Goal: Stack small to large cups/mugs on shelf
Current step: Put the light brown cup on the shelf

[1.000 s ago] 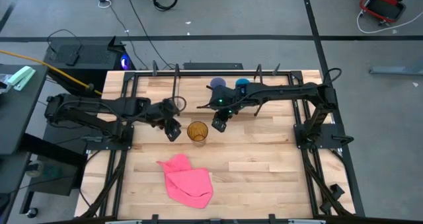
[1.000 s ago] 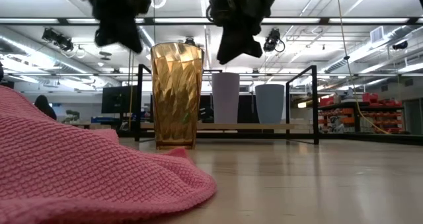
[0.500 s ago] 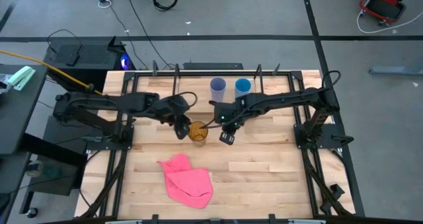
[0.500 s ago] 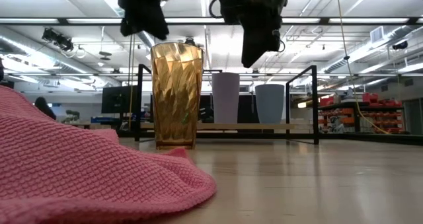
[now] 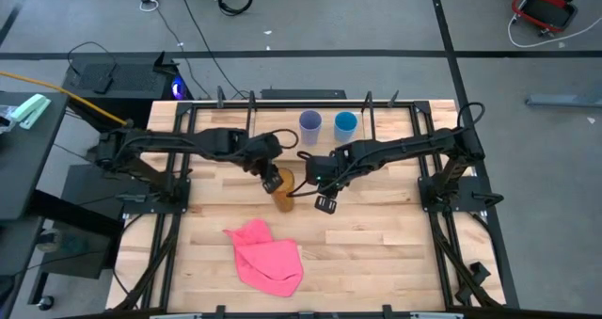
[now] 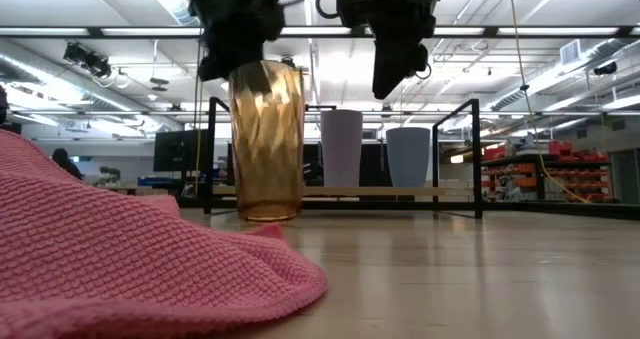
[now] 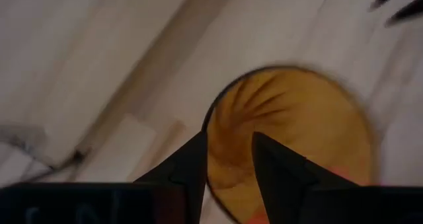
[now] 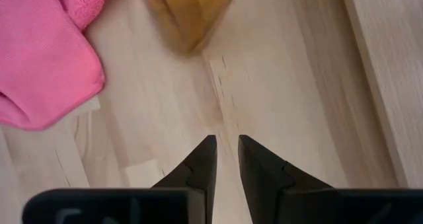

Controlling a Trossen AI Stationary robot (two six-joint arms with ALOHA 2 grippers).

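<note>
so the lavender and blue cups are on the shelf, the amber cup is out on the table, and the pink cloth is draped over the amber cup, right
Not quite: the pink cloth is not draped over the amber cup. The high view shows it lying flat on the table, nearer the front edge and apart from the cup. The rest holds: the lavender cup and blue cup stand on the shelf, and the amber cup is out on the table.

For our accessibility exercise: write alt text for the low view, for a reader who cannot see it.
An amber cup tilts on the wooden table, the left gripper at its rim. A lavender cup and a blue cup sit on the shelf behind; pink cloth fills the foreground.
</note>
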